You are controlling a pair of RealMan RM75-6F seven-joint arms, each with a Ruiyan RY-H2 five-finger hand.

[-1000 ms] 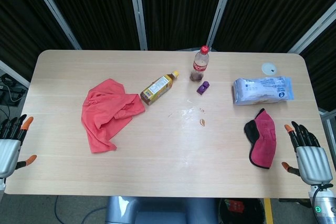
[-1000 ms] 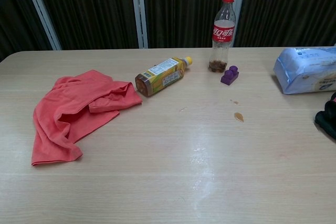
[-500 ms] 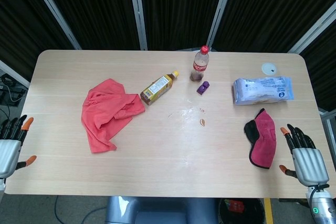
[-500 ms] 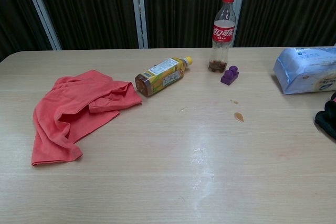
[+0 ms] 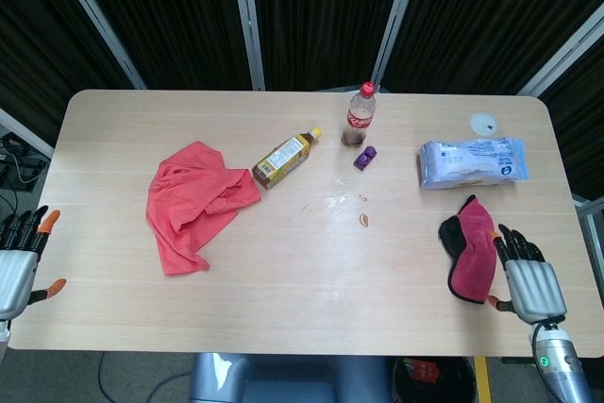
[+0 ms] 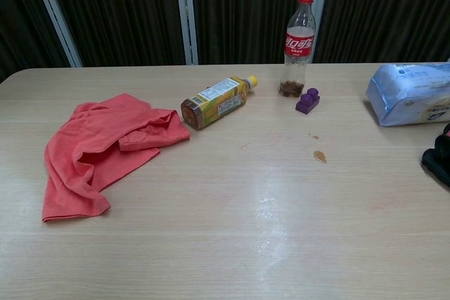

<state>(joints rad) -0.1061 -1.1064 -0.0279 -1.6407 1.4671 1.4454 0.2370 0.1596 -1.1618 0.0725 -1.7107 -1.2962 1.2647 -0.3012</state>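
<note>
Pale wood-grain table (image 5: 311, 280) is backed by dark ribbed curtains. At lower right, the right hand (image 5: 527, 276) is held empty, fingers spread, just beside a soft, padded magenta sleep mask (image 5: 472, 250). At lower left, the left hand (image 5: 17, 261) is likewise splayed.

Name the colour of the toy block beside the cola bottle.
Purple; the toy block shows best in the chest view.

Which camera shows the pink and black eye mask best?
The head view: the whole eye mask lies flat near the table's right edge, just beside the right hand. The chest view catches only a dark sliver at its right border.
</note>
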